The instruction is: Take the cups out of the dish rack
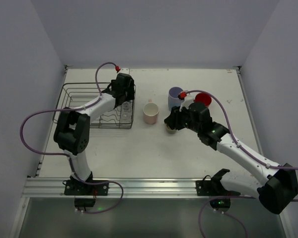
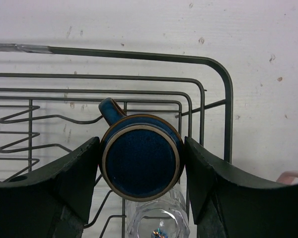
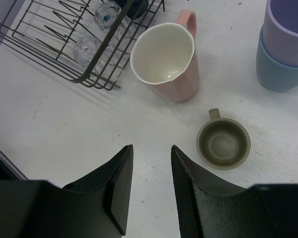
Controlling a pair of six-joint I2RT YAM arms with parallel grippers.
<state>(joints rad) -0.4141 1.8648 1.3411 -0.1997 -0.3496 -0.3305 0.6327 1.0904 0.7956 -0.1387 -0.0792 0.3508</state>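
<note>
One blue mug (image 2: 140, 159) sits upside down in the rack (image 2: 229, 114) corner, with the left end effector (image 2: 141, 153) clamped on its round sides. It looks like glazed ceramic: stiff, slippery, breakable, so better hold the body, not the handle (image 2: 109, 106). The right end effector (image 3: 150, 151) hangs partly closed, empty.

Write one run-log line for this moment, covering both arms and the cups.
left fingers: closed on upside-down blue cup in dish rack | right fingers: partly closed, empty, near olive mug | pink cup: out on table

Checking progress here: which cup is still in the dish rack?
The small blue cup, upside down inside the left pincer; the pink cup, olive mug, lavender tumbler and red mug are outside the rack.
</note>
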